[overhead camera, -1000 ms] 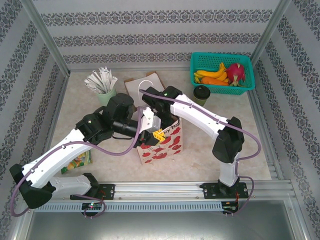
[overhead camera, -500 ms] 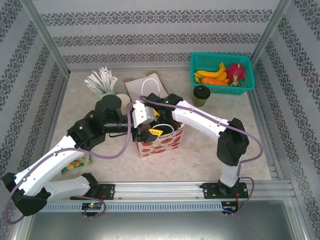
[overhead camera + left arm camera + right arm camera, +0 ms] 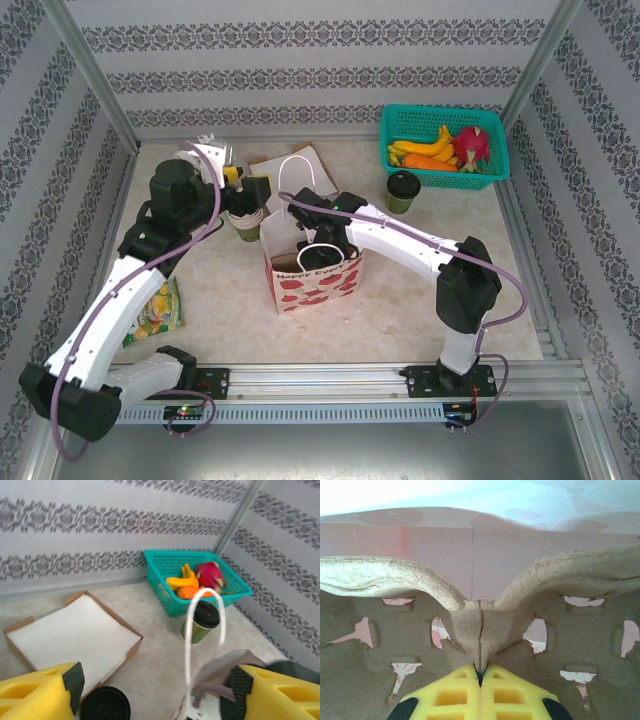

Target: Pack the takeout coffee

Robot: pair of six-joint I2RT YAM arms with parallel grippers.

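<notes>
Two grippers are out. The left gripper (image 3: 157,690) has its fingers spread wide a little left of centre. The right gripper (image 3: 480,672) pinches a brown cup tray (image 3: 395,645) inside the bag (image 3: 315,290). The takeout coffee (image 3: 403,190) stands far right, just beside the green basket (image 3: 450,178).

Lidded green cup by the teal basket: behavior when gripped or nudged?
The takeout cup stands taller than wide on a narrower base, so a high push likely tips it. Its paper wall probably dents under a hard squeeze; the black lid looks stiffer. Fill unseen, weight unknown.
</notes>
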